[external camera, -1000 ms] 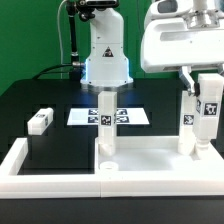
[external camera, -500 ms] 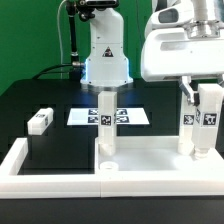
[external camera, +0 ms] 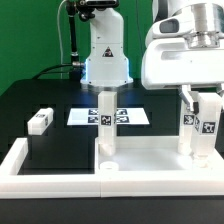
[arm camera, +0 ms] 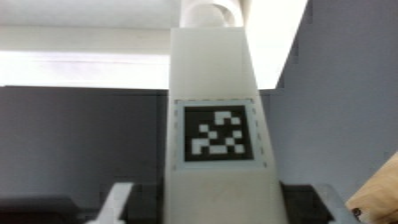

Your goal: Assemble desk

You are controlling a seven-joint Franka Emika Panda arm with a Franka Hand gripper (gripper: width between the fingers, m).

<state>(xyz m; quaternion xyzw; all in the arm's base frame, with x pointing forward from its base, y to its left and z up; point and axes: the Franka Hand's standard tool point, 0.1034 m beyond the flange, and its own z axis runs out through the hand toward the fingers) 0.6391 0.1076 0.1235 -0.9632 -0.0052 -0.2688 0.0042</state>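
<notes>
The exterior view's top and right edges cut off the arm [external camera: 185, 45], and the held leg [external camera: 207, 125] hides part of the gripper [external camera: 203, 98]. In the wrist view I see this leg blurred, its lower end and the fingers [arm camera: 118, 203] cut off.

One desk top [external camera: 150, 158], three upright legs [external camera: 105, 128] [external camera: 187, 130] [external camera: 208, 135] at the desk top, one lying leg [external camera: 40, 121] apart from it, one marker board [external camera: 80, 116].

The premises are presenting as a robotics laboratory: a fixed arm [external camera: 106, 55] is standing on a black table [external camera: 55, 95] carrying the marker board [external camera: 108, 116], green backdrop [external camera: 30, 40] behind.
</notes>
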